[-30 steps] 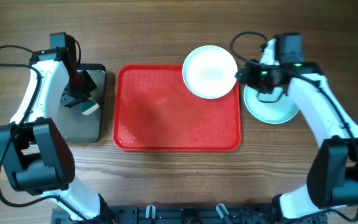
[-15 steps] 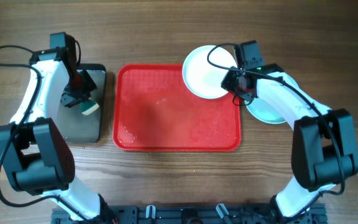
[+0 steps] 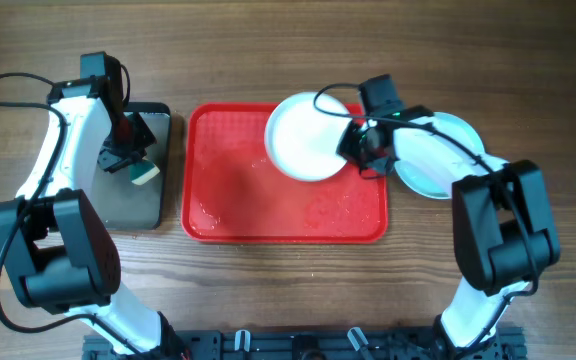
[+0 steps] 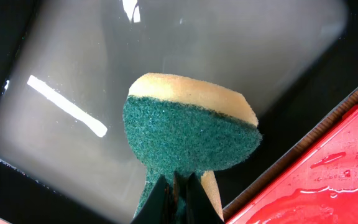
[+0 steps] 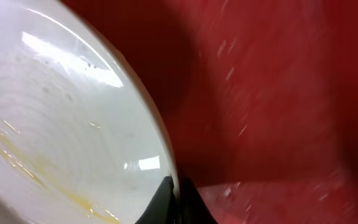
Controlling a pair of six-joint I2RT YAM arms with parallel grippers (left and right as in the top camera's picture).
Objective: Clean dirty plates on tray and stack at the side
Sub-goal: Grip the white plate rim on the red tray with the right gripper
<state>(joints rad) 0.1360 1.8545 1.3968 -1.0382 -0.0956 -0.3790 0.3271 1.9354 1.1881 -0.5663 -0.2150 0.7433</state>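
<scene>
The red tray (image 3: 238, 190) lies mid-table, wet. My right gripper (image 3: 352, 148) is shut on the rim of the white plate (image 3: 303, 137) and holds it above the tray's back right part. In the right wrist view the white plate (image 5: 55, 124) shows yellowish smears, with the red tray (image 5: 278, 93) behind it. An aqua-blue plate (image 3: 438, 160) lies on the table right of the tray; I cannot tell if another lies under it. My left gripper (image 3: 126, 160) is shut on a green and yellow sponge (image 4: 188, 134) over the dark metal tray (image 3: 133, 200).
The dark metal tray (image 4: 229, 50) holds water and stands left of the red tray, its edge close to the red rim (image 4: 328, 162). Black cables run from both arms at the front of the wooden table (image 3: 268, 50).
My right gripper has taken the white plate by its rim and carried it left, from the tray's back right corner to over the tray. The left arm has not moved.
</scene>
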